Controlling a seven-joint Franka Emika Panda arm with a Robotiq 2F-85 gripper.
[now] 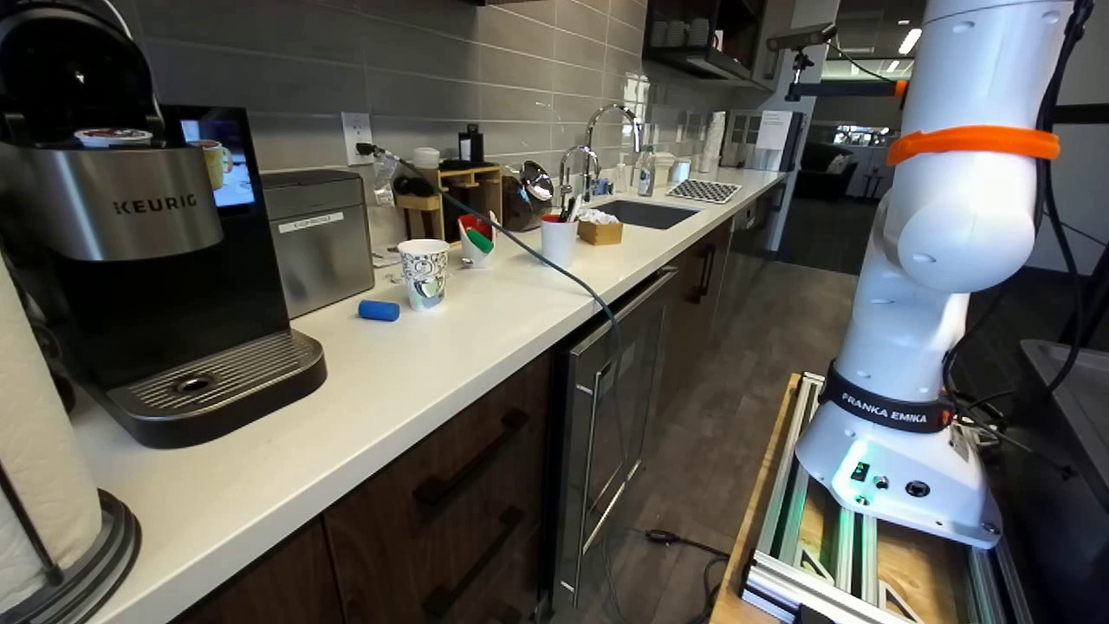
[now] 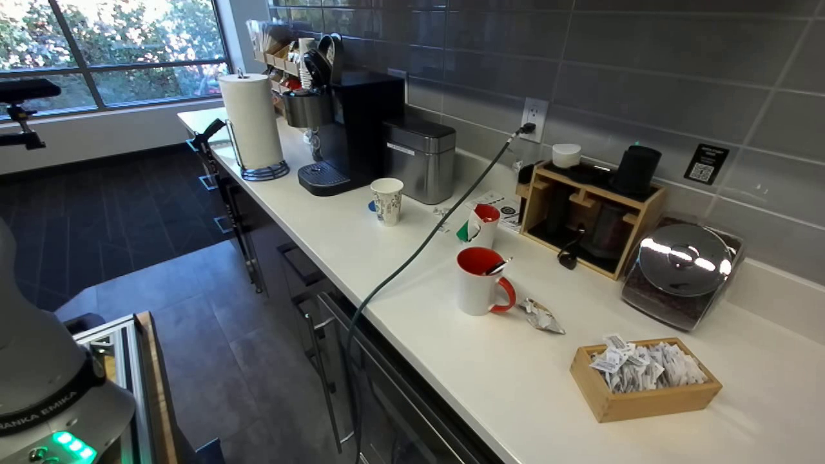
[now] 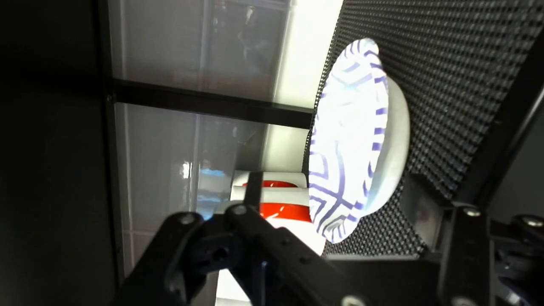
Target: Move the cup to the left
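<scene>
cup (image 1: pixel 424 276) | white, tapered, dark scroll print, bluish-green marks toward base | upright, mouth up | on the white counter (image 1: pixel 494 316), just beside a small blue cylinder (image 1: pixel 379 310) | in both exterior views

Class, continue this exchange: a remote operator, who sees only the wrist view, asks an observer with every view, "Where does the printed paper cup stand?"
Observer: The cup stands upright on the white counter.
Operator: Anything close to it?
Observer: Yes, a small blue object lies near its base.
Operator: Does anything cross over the counter?
Observer: A dark cable runs from the wall outlet out past the front edge.
</scene>
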